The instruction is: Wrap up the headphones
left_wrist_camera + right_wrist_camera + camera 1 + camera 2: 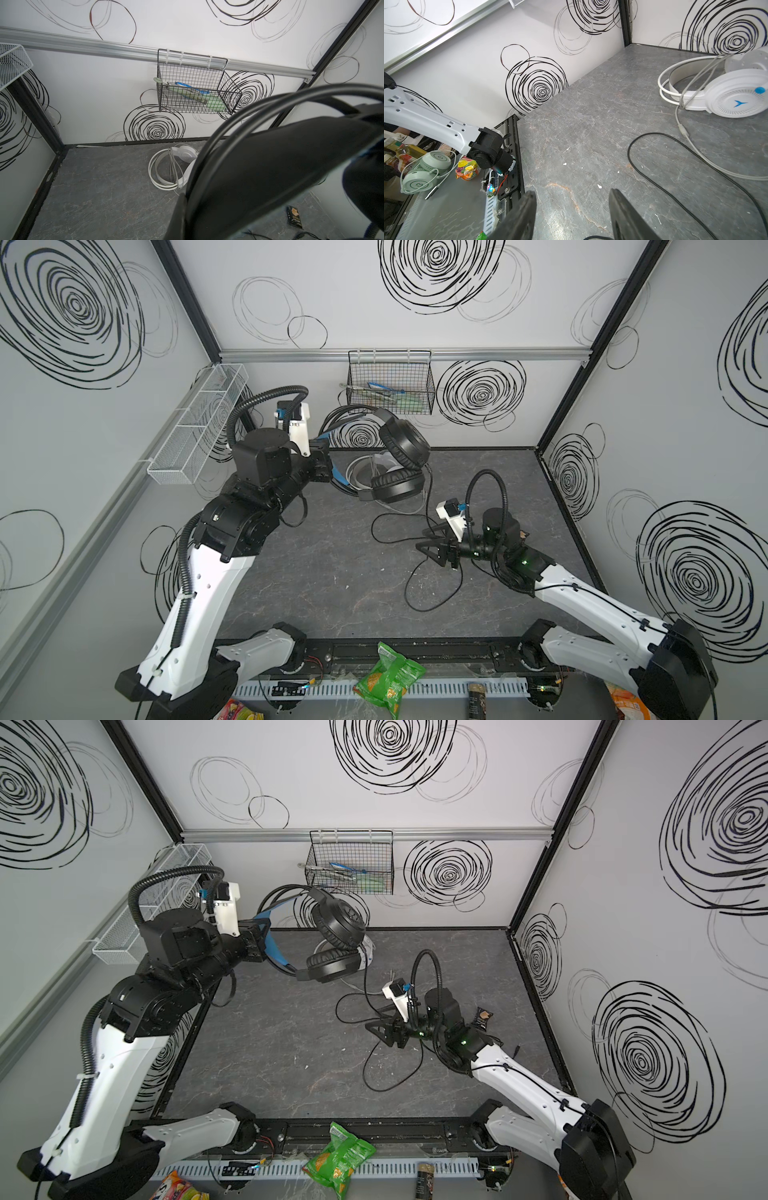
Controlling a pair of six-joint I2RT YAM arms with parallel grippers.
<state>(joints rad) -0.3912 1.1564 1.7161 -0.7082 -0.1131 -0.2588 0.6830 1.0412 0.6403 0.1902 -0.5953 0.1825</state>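
Up near the back wall [320,373], the left gripper [331,464] clamps the black, blue-banded over-ear headset [405,448] aloft, half-hiding the white plastic headset [187,154] below; the right gripper [571,193] gapes empty over open grey marbled tabletop [324,572].

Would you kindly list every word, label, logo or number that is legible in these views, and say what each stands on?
No word or number reads clearly.
Blue arrow-shaped logo, no letters: on the white headset earcup.
Green snack bag: print too blurred to read.
Small black packet: print too small to read.
Dark tube: markings unreadable.
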